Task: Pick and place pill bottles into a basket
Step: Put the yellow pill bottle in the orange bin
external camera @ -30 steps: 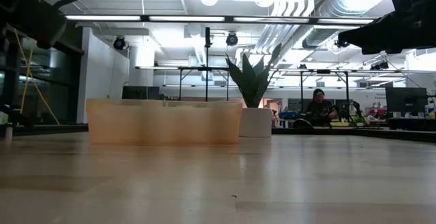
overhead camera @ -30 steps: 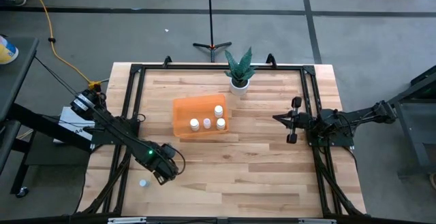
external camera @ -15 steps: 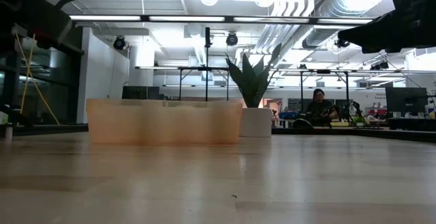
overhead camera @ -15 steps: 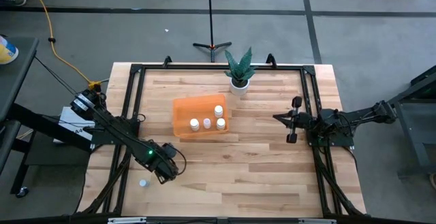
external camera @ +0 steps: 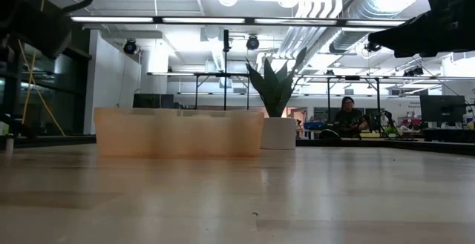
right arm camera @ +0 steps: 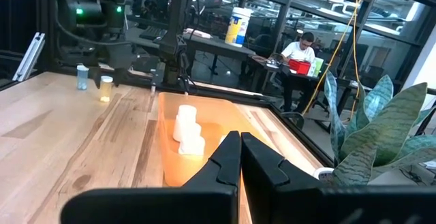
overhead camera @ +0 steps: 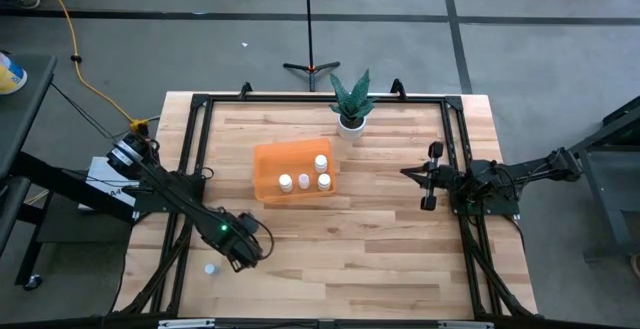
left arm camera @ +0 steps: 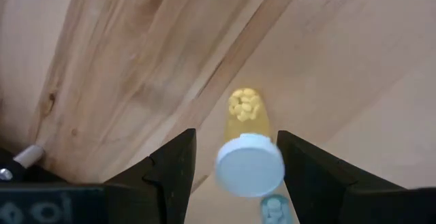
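Note:
My left gripper (overhead camera: pixel 242 253) is open near the table's near left corner, pointing down. Its fingers stand on either side of an upright yellow pill bottle (left arm camera: pixel 246 142) with a white cap, which stands on the table. This bottle also shows in the right wrist view (right arm camera: pixel 105 88). A second pale bottle (overhead camera: pixel 210 268) stands just beside it on the wood. The orange basket (overhead camera: pixel 272 169) sits at the table's middle with four white-capped bottles (overhead camera: pixel 304 180) standing in it. My right gripper (overhead camera: pixel 408 174) is shut and empty, right of the basket.
A white pot with a green plant (overhead camera: pixel 350 104) stands at the far edge behind the basket. A black frame (overhead camera: pixel 195 149) runs along the table's edges. Bare wood lies between the left gripper and the basket. A person sits in the room beyond (external camera: pixel 347 114).
My left gripper has stayed in place over the yellow bottle. Nothing else has moved either.

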Robot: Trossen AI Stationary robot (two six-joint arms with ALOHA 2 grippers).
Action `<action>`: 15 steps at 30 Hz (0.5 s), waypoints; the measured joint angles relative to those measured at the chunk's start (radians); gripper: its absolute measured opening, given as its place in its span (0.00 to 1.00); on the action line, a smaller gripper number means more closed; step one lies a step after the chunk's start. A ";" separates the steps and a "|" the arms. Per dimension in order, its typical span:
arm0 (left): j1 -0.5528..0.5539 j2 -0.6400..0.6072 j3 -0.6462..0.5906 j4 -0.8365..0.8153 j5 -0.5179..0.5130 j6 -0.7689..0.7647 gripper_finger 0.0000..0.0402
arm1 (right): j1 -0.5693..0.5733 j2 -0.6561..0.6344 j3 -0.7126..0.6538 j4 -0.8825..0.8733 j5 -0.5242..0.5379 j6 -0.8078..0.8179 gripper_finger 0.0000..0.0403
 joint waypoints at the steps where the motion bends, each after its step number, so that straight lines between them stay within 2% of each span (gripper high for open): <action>1: 0.000 0.008 0.000 0.001 0.002 0.007 0.59 | 0.000 0.000 0.000 0.000 0.000 0.000 0.01; 15: 0.000 0.018 0.000 -0.006 -0.012 0.040 0.59 | 0.000 0.000 0.000 0.008 -0.001 -0.008 0.00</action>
